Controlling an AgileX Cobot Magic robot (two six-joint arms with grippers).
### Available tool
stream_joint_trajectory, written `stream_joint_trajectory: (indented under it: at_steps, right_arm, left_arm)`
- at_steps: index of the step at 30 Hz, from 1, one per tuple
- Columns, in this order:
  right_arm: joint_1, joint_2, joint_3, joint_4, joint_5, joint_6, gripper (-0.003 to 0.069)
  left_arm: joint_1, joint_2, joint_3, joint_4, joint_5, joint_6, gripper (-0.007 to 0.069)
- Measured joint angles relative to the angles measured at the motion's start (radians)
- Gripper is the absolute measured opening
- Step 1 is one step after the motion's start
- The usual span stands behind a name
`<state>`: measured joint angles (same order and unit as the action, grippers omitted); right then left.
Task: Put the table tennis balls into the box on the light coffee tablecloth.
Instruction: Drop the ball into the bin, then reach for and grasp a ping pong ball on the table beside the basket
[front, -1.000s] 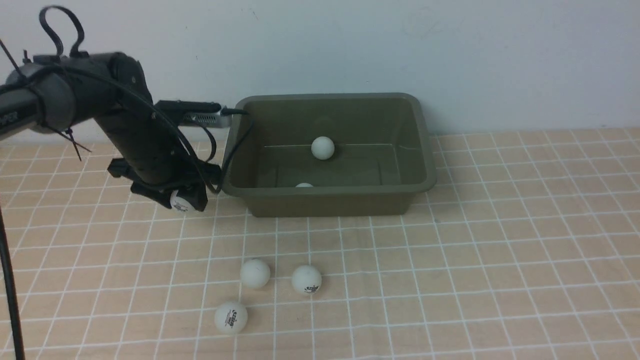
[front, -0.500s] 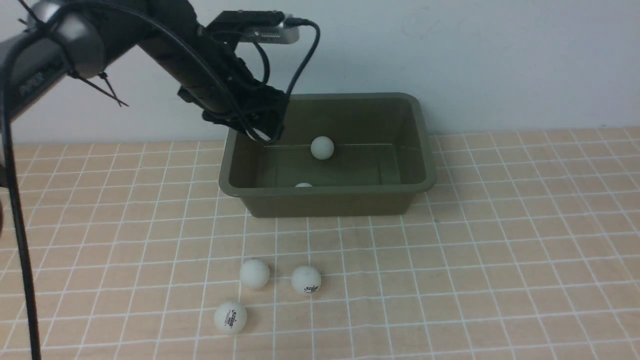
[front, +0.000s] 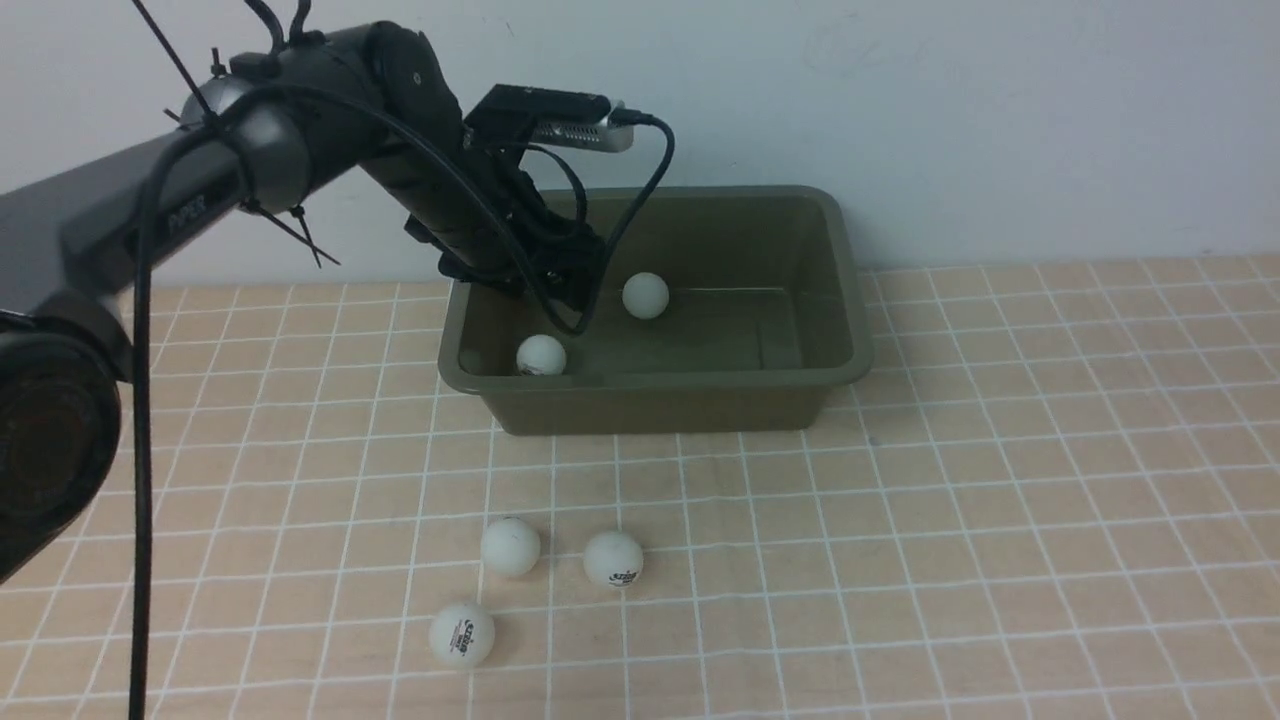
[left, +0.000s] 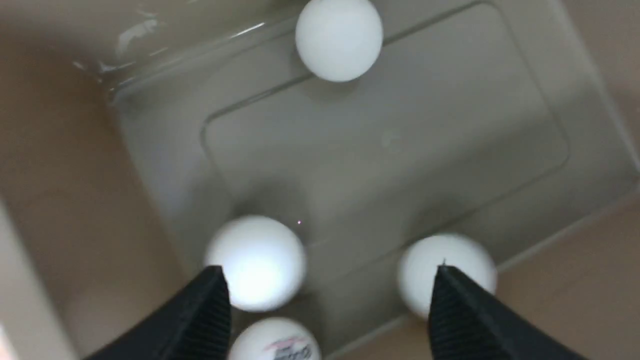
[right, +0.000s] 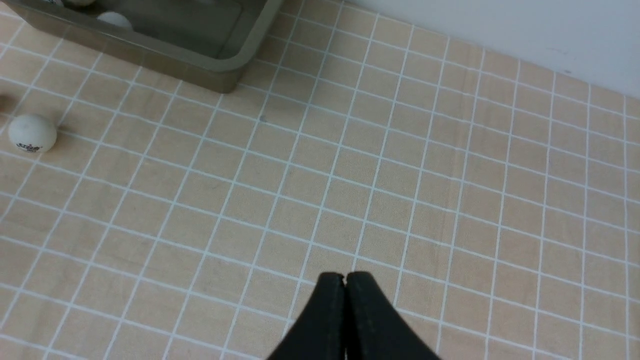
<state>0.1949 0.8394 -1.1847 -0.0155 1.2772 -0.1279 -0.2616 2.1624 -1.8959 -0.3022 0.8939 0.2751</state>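
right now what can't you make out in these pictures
- Box: in the front view its near wall hides part of the floor; two balls show there, four in the left wrist view.
- Logo ball: cut off by the left wrist view's edge, print blurred.
- Left gripper: fingertips hidden behind its wrist in the front view.
- Right gripper: outside the front view.

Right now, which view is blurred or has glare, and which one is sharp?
Left wrist view: soft focus, one table tennis ball glares white, the box looks washed out. Front view: clear, faint soft shadows beside the loose balls on the tablecloth. Right wrist view: sharpest, the cloth's grid is crisp.
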Motion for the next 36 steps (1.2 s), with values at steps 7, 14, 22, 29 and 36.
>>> stream_joint_trajectory:
  at_steps: [7, 14, 22, 29, 36]
  right_arm:
    - [0.0, 0.0, 0.0, 0.002, 0.0, -0.004, -0.0017]
    - [0.0, 0.0, 0.0, 0.003, 0.0, -0.008, -0.0017]
    - [0.0, 0.0, 0.0, 0.015, 0.0, -0.011, -0.0017]
    - [0.0, 0.0, 0.0, 0.021, 0.0, -0.011, -0.0017]
    - [0.0, 0.0, 0.0, 0.055, 0.0, -0.017, -0.0017]
  left_arm:
    - [-0.001, -0.086, -0.131, 0.07, 0.307, -0.024, 0.0449]
    - [-0.001, -0.181, -0.057, 0.12, 0.333, -0.121, 0.0449]
    - [-0.024, -0.324, 0.273, 0.126, 0.335, -0.134, 0.0449]
    - [-0.078, -0.348, 0.422, 0.139, 0.301, -0.134, 0.0449]
    - [-0.128, -0.347, 0.481, 0.17, 0.141, -0.133, 0.0449]
